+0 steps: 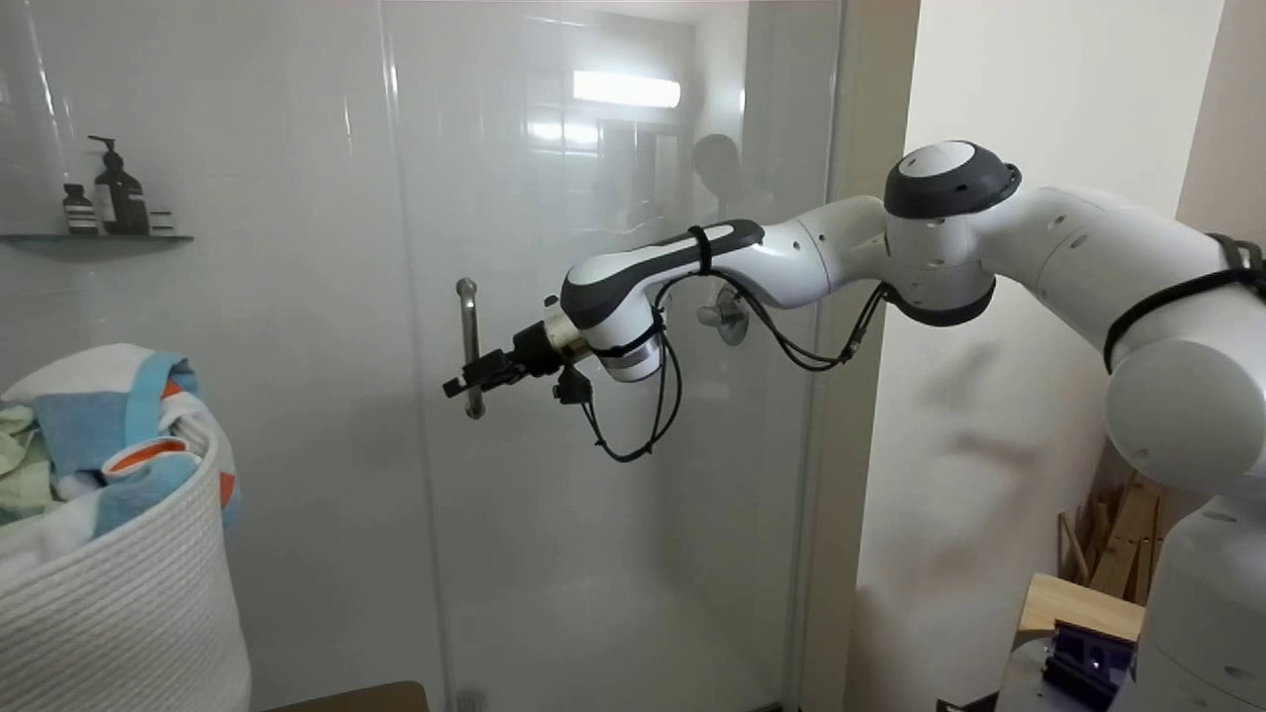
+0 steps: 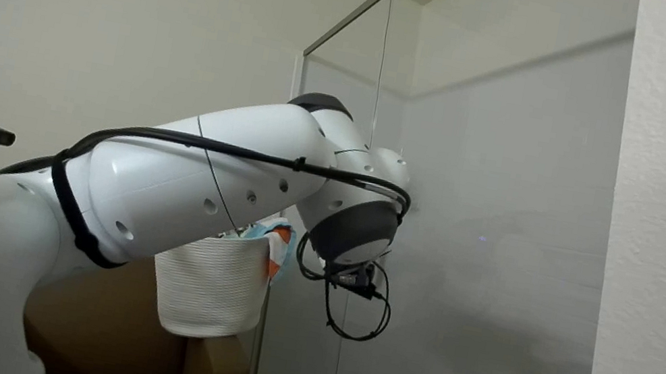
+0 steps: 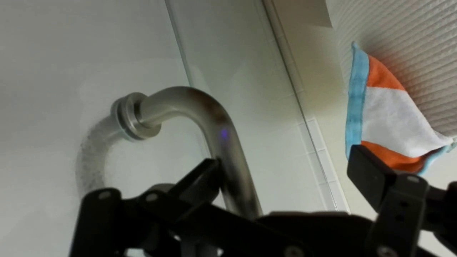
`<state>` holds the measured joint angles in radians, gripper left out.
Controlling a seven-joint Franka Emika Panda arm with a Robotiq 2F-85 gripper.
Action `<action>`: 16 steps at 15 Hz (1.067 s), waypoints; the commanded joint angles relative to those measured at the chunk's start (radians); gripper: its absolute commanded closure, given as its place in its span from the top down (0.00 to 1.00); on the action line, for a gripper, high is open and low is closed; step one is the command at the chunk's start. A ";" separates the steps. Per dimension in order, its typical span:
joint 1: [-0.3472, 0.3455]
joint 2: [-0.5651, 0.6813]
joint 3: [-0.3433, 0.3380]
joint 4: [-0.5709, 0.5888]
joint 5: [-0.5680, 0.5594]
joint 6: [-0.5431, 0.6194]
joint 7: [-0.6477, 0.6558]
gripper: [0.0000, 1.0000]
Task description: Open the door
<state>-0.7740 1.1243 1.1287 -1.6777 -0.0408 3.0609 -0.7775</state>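
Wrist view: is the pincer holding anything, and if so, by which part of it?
Nothing is gripped: the pincer stands open, the handle between its fingers, close beside one; whether that finger touches it cannot be told.

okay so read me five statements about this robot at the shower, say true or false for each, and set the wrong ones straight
1. The black fingers stand apart, with the vertical silver bar handle of the tall clear glass door between them. True.
2. The door stands wide open. False: it looks shut, in line with the handleless clear glass panel.
3. A blue, white and orange cloth hangs over the rim of the white woven basket. True.
4. A dark pump bottle stands on the thin wall shelf. True.
5. It is the only bottle there. False: a smaller dark bottle stands beside it.
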 commanded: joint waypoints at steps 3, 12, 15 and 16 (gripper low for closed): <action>0.128 -0.094 -0.088 0.039 -0.010 -0.090 0.131 1.00; 0.123 -0.140 -0.106 0.010 0.014 -0.142 0.178 1.00; 0.125 -0.139 -0.099 0.002 0.013 -0.148 0.177 1.00; 0.125 -0.137 -0.095 -0.001 0.013 -0.153 0.175 1.00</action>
<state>-0.6788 1.0175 1.0094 -1.6236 -0.0442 2.9748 -0.6426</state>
